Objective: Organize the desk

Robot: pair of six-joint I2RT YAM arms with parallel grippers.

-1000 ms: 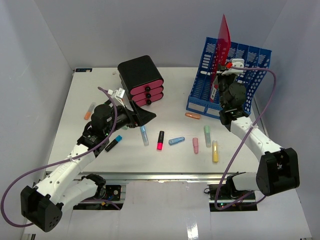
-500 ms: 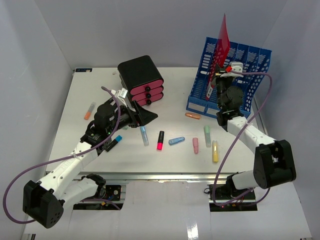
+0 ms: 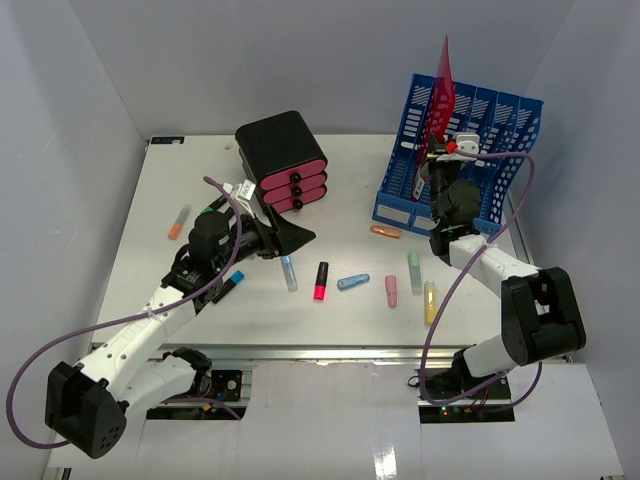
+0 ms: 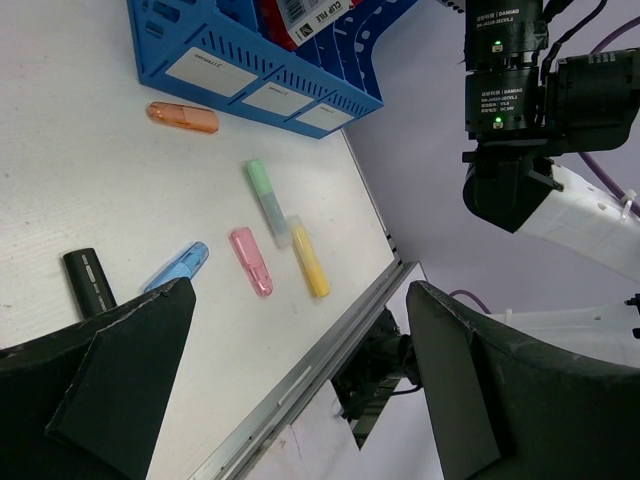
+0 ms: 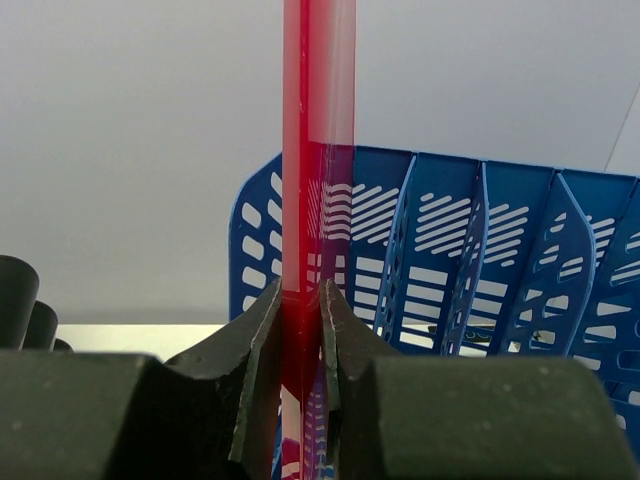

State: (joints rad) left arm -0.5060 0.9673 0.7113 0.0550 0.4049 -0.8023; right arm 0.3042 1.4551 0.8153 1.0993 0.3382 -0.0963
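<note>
Grey walls box in the white desk (image 3: 340, 232) under the blue file rack (image 3: 500, 120). Right gripper (image 5: 300, 300) pinches a red folder (image 5: 318, 100) partly down in the rack, bottom edge hidden, standing more upright than before. Left gripper (image 4: 300, 290), left of the rack, gapes wide and empty.

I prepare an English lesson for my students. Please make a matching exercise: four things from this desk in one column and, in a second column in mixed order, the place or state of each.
Column one
1. red folder
2. orange marker
3. left gripper
4. yellow marker

Column two
A. open, holding nothing
B. lying beside the green marker
C. pinched upright by the right gripper
D. on the desk, just in front of the blue rack

Pairs: 1-C, 2-D, 3-A, 4-B
</note>
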